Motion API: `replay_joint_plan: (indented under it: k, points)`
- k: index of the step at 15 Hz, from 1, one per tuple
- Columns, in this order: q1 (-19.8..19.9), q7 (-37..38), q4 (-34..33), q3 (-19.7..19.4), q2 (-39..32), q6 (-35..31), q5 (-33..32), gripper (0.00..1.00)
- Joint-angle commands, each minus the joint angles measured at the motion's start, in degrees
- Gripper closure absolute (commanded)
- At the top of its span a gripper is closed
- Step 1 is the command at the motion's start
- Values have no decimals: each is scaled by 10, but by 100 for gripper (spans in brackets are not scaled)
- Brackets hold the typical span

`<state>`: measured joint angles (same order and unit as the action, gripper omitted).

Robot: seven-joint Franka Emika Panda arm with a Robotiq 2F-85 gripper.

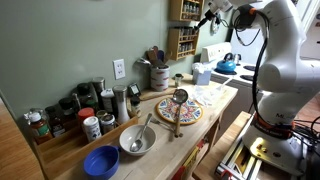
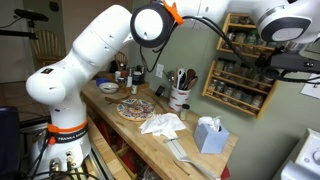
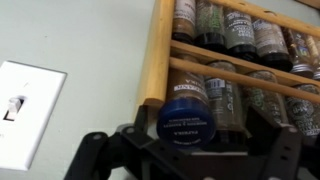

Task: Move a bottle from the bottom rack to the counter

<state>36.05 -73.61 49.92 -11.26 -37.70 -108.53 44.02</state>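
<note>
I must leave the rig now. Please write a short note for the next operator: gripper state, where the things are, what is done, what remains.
Gripper: open, holding nothing, up at the spice rack.
Bottle: in the wrist view a blue-capped bottle sits at the end of a rack tier, between the spread jaws, not gripped. I cannot tell for sure which tier it is.
Done: the approach only.
Left: close on a bottle from the bottom rack, lift it out and set it on the counter.
</note>
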Motion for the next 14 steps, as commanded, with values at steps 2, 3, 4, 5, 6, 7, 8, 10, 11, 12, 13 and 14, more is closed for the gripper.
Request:
replay_joint_plan:
  k: [2,3,4,5,6,7,8,10,11,12,13,14]
  points:
    - [12,-8,-15,6,-5,27,8,26]
    - [11,-9,-16,7,-5,28,8,31]
    - [11,-8,-17,7,-5,27,8,38]
    - [11,-8,-18,7,-5,26,9,48]
    - [11,-8,-19,7,-5,26,8,55]
    - [11,-8,-19,7,-5,26,8,64]
    - [11,-8,-19,7,-5,26,8,69]
    - [11,-6,-18,7,-3,30,6,69]
    - [12,-6,-18,6,-3,30,6,69]
    - [13,-5,-18,6,-2,32,6,69]
    - [15,-4,-18,6,-1,33,8,69]
    - [17,-3,-18,6,1,37,9,69]
